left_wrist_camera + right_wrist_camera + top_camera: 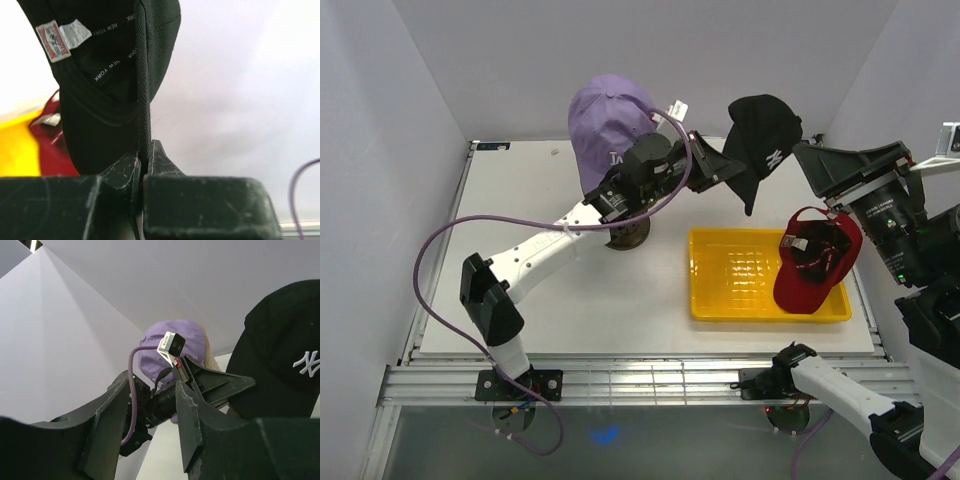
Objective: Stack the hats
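While my left gripper [145,165] pinches the edge of the black cap [765,135], which hangs in the air at the upper centre-right of the top view, my right gripper [150,425] is spread and empty, just right of that cap. The lavender cap [608,120] sits on the mannequin head [210,357] at upper centre. The red cap [817,262] lies at the right end of the yellow tray [740,275].

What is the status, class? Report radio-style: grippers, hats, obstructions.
Left gripper shut on black cap, aloft. Right gripper open, empty. Lavender cap on mannequin head, red cap in yellow tray. Nothing blocking seen.
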`<state>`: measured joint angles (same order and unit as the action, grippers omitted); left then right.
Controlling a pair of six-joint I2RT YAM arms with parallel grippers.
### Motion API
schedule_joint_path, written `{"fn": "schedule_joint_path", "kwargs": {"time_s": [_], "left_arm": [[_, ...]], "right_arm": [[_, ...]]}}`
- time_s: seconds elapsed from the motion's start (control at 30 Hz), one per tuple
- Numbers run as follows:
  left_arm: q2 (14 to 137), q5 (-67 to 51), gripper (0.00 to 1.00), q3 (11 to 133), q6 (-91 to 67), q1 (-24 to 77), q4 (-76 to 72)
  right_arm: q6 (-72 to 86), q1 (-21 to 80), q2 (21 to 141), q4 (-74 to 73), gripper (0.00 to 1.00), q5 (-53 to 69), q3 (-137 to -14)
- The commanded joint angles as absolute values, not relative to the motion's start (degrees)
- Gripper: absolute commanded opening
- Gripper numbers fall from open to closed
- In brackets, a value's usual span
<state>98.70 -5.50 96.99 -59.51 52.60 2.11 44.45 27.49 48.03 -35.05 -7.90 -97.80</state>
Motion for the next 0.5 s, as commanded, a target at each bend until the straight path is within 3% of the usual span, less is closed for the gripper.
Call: {"fn": "schedule_joint_path", "kwargs": {"time_s": [0.0, 0.23, 0.47], "left_arm": [[96.15, -10.98, 0.00, 104.58, -62.49, 50.38, -2.64], [96.86, -14.85, 0.00, 112.50, -65.30, 43.86, -3.86], [90.89, -17.93, 0.00, 105.92, -71.36, 37.18, -10.98]], "right_arm": [[44.73, 27.51, 52.89, -30.85, 0.48, -5.90, -101.95], [48.07, 27.51, 60.02, -28.39, 0.48, -0.62, -107.40], [54.21, 27.25, 66.00, -21.55, 0.49, 10.62, -105.48]]}}
